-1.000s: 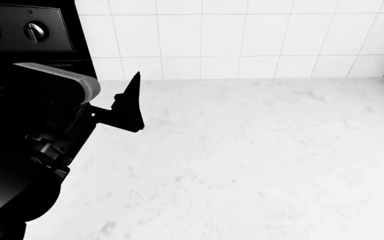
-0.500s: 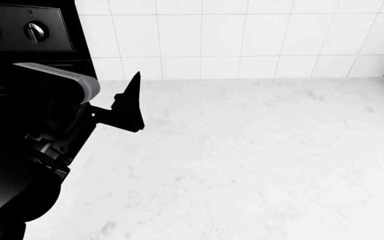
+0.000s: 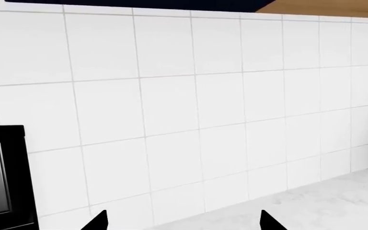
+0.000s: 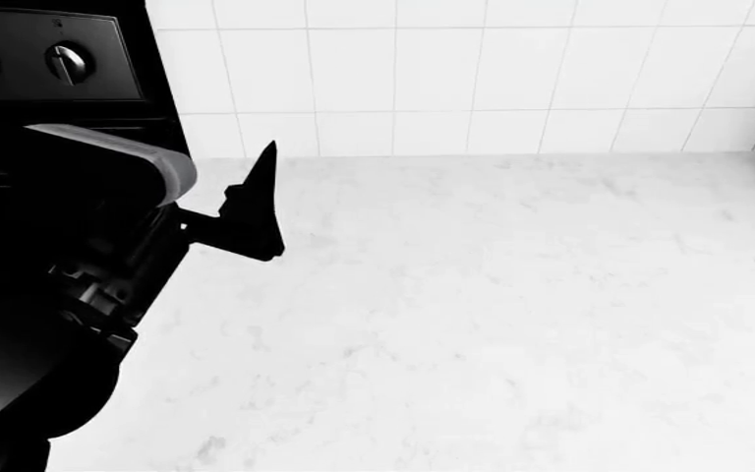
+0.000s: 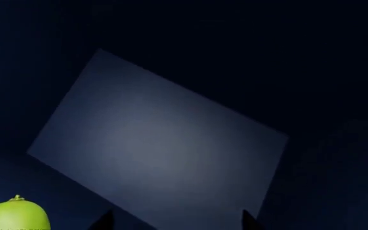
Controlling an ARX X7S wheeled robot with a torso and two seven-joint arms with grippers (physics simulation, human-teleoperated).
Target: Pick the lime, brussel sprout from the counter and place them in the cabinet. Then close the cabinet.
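On my right wrist camera the lime is a smooth yellow-green fruit with a small nub on top, cut off by the frame edge; it lies inside a dark blue enclosure, which I take for the cabinet, though I cannot make out the surface it rests on; a paler grey-blue panel fills the middle of that view, tilted. The right gripper shows only two dark fingertips with a clear gap between them, so it is spread and holds nothing; the lime lies off to one side of the fingertips, apart from them.

I cannot find the sprout in any view.

The counter is white marble-look with faint grey veining; in the head view it runs back to a white tiled wall. My left arm reaches over the counter's left edge, and one dark pointed finger sticks up near the back left corner. On the left wrist camera the left gripper shows two tips well apart, so it is spread and empty, facing the tiled wall above the counter's rear edge. A black stove with two knobs stands past the counter's left edge; its dark panel also shows on the left wrist camera.
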